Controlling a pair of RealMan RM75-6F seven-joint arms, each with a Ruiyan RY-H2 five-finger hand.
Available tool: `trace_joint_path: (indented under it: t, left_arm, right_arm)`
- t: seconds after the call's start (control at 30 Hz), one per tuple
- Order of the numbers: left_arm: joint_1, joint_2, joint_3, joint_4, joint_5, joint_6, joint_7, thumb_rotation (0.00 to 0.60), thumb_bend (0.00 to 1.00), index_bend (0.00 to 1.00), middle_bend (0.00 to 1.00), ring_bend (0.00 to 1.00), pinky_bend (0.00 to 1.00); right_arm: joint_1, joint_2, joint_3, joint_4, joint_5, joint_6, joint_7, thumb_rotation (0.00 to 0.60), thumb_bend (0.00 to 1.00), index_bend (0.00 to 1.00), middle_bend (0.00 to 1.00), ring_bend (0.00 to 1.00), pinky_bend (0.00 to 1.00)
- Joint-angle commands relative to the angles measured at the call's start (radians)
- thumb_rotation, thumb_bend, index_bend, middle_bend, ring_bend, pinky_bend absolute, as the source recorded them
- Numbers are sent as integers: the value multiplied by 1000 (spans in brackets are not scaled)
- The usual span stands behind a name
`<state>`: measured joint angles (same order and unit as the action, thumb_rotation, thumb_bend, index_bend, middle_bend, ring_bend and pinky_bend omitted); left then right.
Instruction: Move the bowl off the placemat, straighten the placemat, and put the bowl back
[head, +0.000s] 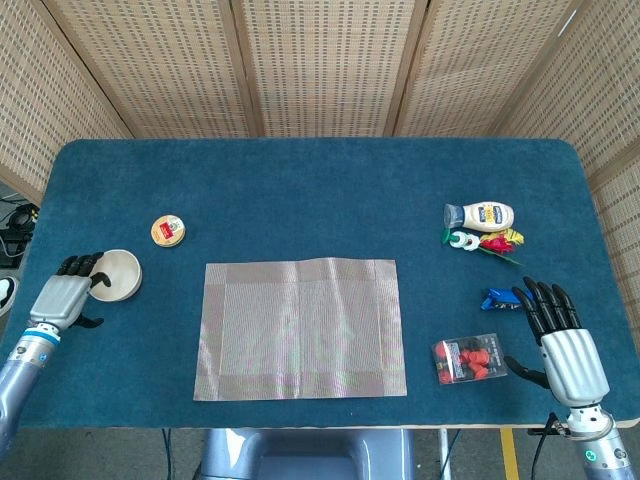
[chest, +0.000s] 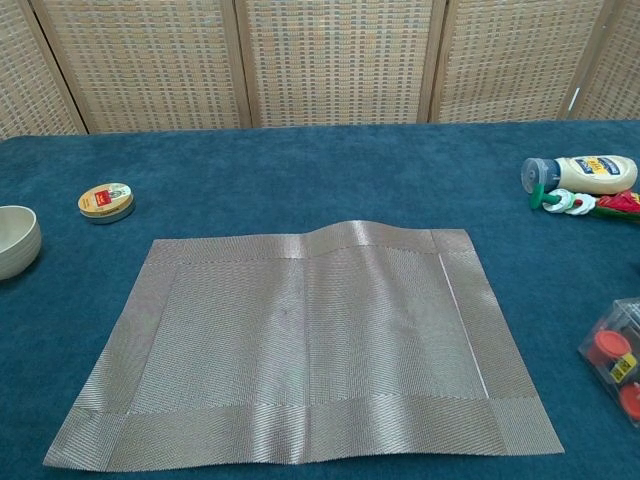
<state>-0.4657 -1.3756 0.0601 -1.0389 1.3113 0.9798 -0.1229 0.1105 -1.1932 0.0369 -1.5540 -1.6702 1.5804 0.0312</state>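
The cream bowl stands on the blue cloth left of the placemat, and only its edge shows in the chest view. My left hand lies at the bowl's left side with its fingertips on the rim and its thumb apart from the bowl. The woven grey placemat lies square to the front edge of the table. A small ripple shows at the far edge of the placemat. My right hand rests open at the front right, fingers spread.
A round tin sits behind the bowl, also in the chest view. At the right are a mayonnaise bottle, small red and green bits, a blue packet and a clear box of red pieces.
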Motion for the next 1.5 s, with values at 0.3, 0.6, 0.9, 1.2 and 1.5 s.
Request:
trace_joint_path:
  t: [0.3, 0.6, 0.9, 1.2, 1.5]
  left_arm:
    - [-1, -66, -36, 90, -7, -24, 5, 600, 384, 522, 0, 0, 0]
    - [6, -42, -53, 47, 29, 32, 4, 600, 389, 605, 0, 0, 0]
    - [-6, 50, -75, -162, 102, 141, 88, 600, 410, 654, 0, 0, 0]
    - [-89, 69, -91, -457, 186, 120, 289, 600, 410, 667, 0, 0, 0]
    - [-204, -18, -113, -629, 142, -54, 479, 600, 411, 666, 0, 0, 0]
  right_arm:
    - [1, 1, 1, 2, 2, -1, 5, 600, 0, 27, 0, 0, 0]
    - [0, 2, 1, 0, 0, 1, 8, 600, 0, 27, 0, 0, 0]
    - [-2, 9, 2, -2, 1, 6, 18, 600, 0, 27, 0, 0, 0]
    - [-2, 13, 4, -3, 6, 5, 25, 600, 0, 27, 0, 0, 0]
    - [-3, 17, 10, -1, 16, 5, 36, 600, 0, 30, 0, 0, 0]
